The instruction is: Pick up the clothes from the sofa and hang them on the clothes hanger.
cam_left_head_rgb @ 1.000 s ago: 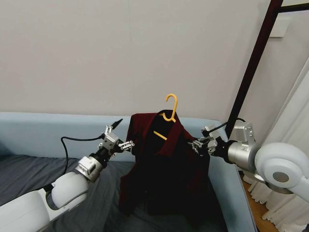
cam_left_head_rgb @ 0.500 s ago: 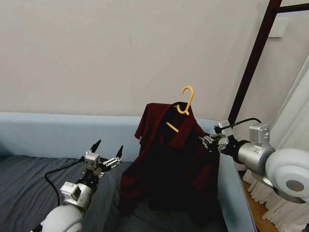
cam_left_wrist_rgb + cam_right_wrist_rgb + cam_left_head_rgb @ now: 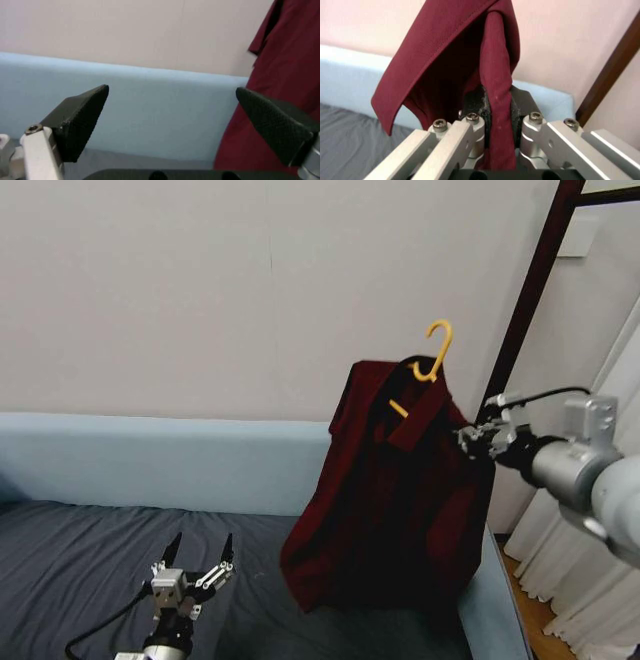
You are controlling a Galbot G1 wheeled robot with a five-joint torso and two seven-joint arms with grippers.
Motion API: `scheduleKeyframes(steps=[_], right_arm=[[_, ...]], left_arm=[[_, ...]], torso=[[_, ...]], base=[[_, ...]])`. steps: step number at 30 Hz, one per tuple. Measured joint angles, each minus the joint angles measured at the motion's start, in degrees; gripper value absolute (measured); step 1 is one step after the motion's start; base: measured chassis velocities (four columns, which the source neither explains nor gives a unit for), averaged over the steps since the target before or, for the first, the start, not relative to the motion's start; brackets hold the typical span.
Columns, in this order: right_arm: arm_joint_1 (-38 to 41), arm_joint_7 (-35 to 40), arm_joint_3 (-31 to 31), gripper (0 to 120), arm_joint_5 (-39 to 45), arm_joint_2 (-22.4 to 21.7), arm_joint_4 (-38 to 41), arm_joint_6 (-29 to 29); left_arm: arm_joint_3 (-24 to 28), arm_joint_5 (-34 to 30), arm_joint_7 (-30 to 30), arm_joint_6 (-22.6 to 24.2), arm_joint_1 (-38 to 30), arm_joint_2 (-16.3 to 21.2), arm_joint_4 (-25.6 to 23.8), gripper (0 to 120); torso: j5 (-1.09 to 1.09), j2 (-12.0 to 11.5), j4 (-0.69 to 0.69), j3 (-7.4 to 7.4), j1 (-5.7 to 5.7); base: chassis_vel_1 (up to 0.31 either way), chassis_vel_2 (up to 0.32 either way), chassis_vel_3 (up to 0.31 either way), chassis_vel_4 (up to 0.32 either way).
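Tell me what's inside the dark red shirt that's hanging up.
A yellow hanger: its hook sticks out above the collar and a short piece shows in the neck opening. The shirt covers the rest. The right tool pinches its edge.

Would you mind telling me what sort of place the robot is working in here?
Probably a home-style living room: a pale blue sofa with a dark grey seat, white pleated curtains, and a dark red shirt on a yellow plastic hanger.
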Motion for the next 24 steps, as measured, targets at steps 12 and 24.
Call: scheduleKeyframes(steps=[12,24], right_arm=[[5.38,8.81,-0.68,7,6.13,-4.58,-1.61,-1.58],[6.39,10.47,-0.98,7,-1.54,-10.35,-8.14,-1.58]], left_arm=[[1.27,13.7,-1.86,-3.89,6.45,-8.46,2.42,100],[2.48,16.4,-1.84,-4.98,9.03,-9.71,1.38,100]], torso=[[0.0,0.0,0.0,0.0,0.0],[-0.01,0.0,0.0,0.0,0.0]], base=[[0.0,0.0,0.0,0.0],[0.0,0.0,0.0,0.0]])
